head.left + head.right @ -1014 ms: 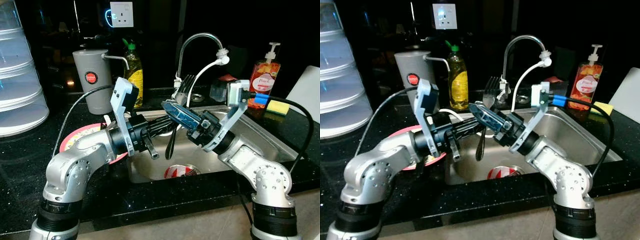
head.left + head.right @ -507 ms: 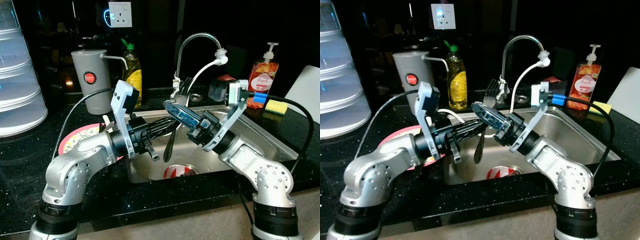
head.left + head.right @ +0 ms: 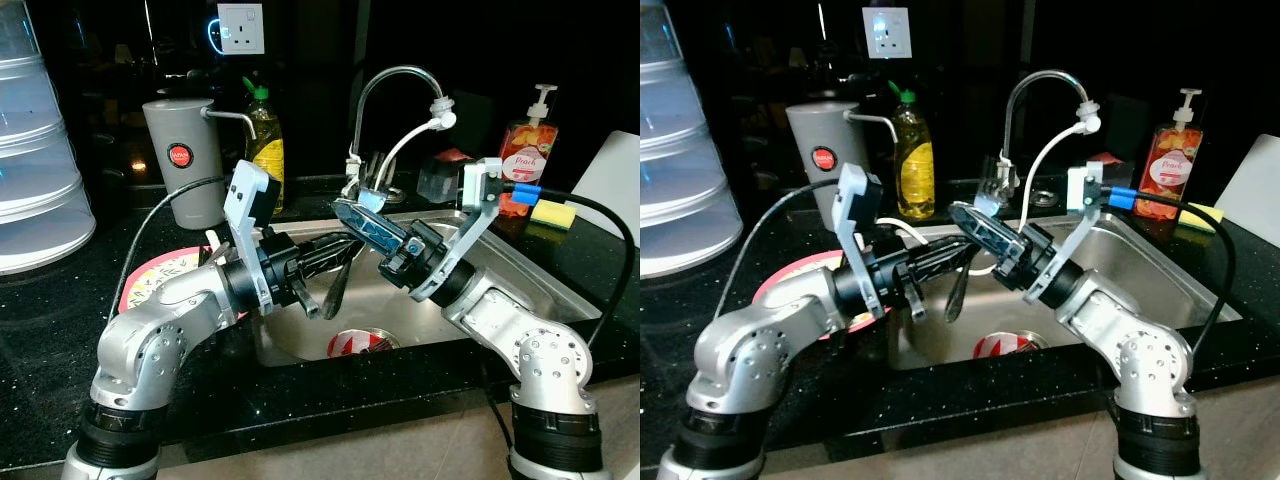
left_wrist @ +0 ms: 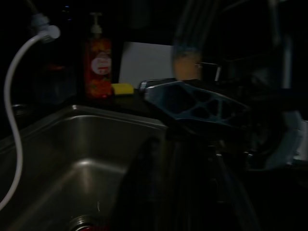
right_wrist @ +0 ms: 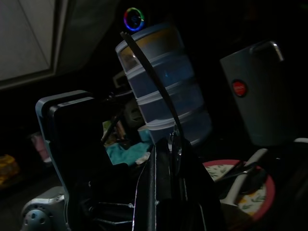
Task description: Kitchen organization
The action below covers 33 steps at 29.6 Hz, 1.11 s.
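The fork (image 3: 372,172) now sits lower than a second ago, its prongs turned more edge-on by the tap (image 3: 385,85). The left gripper (image 3: 335,262) has stayed over the sink (image 3: 520,275), fingers clamped on the fork's dark handle (image 3: 337,288) hanging down. The right gripper (image 3: 352,212) holds the fork, fingers pressed together on its handle, at 3 o'clock from the left gripper. The pink plate (image 3: 160,276) on the bench (image 3: 40,310) holds white cutlery. Something red and white (image 3: 352,343) lies in the sink.
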Motion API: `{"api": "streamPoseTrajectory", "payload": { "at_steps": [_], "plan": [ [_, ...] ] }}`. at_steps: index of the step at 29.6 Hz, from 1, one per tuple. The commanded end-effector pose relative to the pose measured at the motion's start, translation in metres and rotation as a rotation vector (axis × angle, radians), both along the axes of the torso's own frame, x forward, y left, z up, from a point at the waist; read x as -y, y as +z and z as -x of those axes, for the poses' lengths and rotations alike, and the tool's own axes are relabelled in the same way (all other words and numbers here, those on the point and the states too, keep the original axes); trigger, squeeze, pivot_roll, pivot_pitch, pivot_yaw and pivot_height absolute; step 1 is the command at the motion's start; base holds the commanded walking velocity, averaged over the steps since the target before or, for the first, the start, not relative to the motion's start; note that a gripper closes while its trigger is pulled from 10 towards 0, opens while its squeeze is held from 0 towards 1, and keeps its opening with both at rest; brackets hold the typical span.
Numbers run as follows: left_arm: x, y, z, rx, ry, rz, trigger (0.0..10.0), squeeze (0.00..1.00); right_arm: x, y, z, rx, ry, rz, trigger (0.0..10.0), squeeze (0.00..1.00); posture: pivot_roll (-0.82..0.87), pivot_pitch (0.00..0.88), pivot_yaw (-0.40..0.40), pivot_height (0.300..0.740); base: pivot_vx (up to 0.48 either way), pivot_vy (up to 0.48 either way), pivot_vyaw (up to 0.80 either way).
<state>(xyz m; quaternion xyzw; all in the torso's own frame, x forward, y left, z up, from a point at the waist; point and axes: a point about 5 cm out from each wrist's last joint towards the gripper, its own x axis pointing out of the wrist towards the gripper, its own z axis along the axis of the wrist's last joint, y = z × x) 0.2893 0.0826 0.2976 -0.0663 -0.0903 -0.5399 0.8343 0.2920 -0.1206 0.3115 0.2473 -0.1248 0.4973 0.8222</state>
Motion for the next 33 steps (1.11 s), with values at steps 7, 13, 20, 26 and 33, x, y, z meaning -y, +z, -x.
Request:
{"api": "streamPoseTrajectory", "payload": {
  "at_steps": [7,13,20,26,33],
  "plan": [
    [-0.018,0.013,0.000,0.040,0.045,0.083,10.0,0.00,0.000,-0.009,-0.008,-0.012,-0.081,0.049,10.0,0.00,-0.08,0.032,-0.031,0.740,0.000,0.000,0.00],
    [-0.035,0.017,-0.001,0.042,0.113,0.123,10.0,0.00,0.000,-0.039,-0.039,-0.118,-0.332,0.134,10.0,0.00,-0.07,0.030,-0.031,0.740,0.000,0.000,0.00],
    [-0.047,0.018,-0.004,0.051,0.182,0.129,10.0,0.00,-0.009,-0.064,-0.052,-0.220,-0.351,0.087,10.0,0.00,-0.07,0.022,-0.036,0.740,0.000,0.000,0.00],
    [-0.068,0.023,-0.007,0.058,0.270,0.157,10.0,0.00,-0.020,-0.100,-0.067,-0.298,-0.422,0.125,10.0,0.51,-0.05,0.023,-0.041,0.740,0.000,0.000,0.00],
    [-0.070,0.020,-0.007,0.048,0.285,0.153,10.0,0.00,-0.018,-0.104,-0.073,-0.242,-0.518,0.156,10.0,1.00,-0.05,0.025,-0.044,0.740,0.000,0.000,0.00]
  ]
}}
